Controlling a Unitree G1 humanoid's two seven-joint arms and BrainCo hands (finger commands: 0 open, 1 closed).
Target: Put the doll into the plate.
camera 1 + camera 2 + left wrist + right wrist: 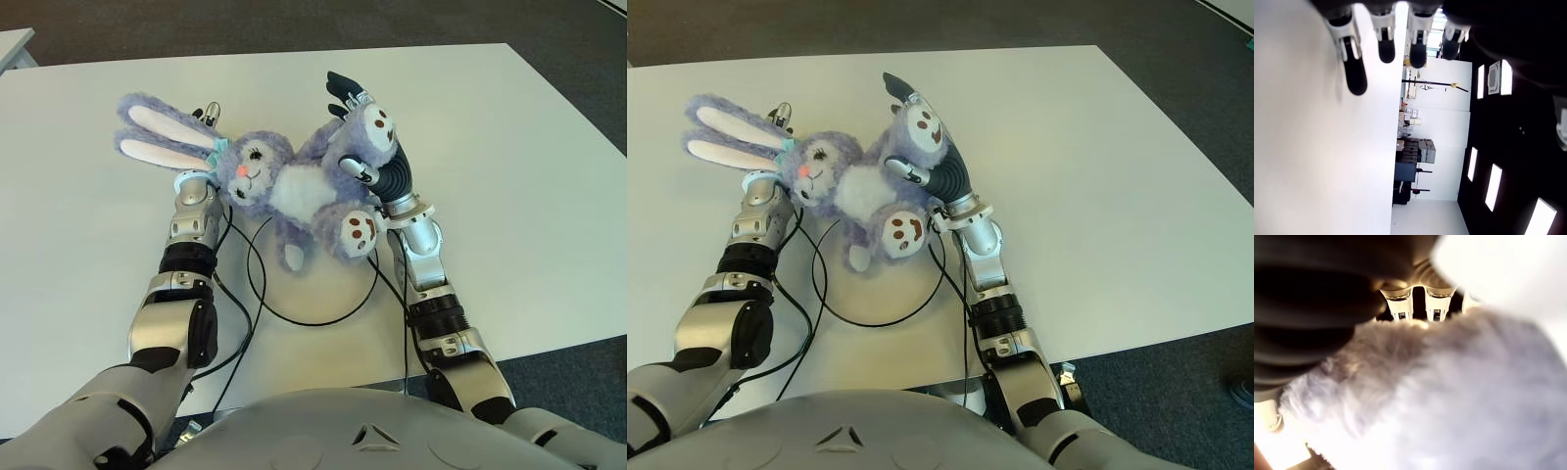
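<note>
In the upper middle of the left eye view, a purple plush bunny doll (294, 191) lies across both robot hands above the white worktop (519, 186). The right robot hand (364, 137) is under the doll's legs; in its own wrist view fur presses against the fingers (1399, 307), so I take it as cradling the doll, though how tightly it closes I cannot tell. The left robot hand (201, 157) sits beneath the head and long ears, yet its wrist view shows straight, relaxed fingers (1354, 73) with no fur in sight, more a support than a grip.

This looks like the carrying step. The next move calls for finding the plate, and no plate shows anywhere. Black cables (313, 318) loop on the worktop below the doll. The doll hides most of both palms.
</note>
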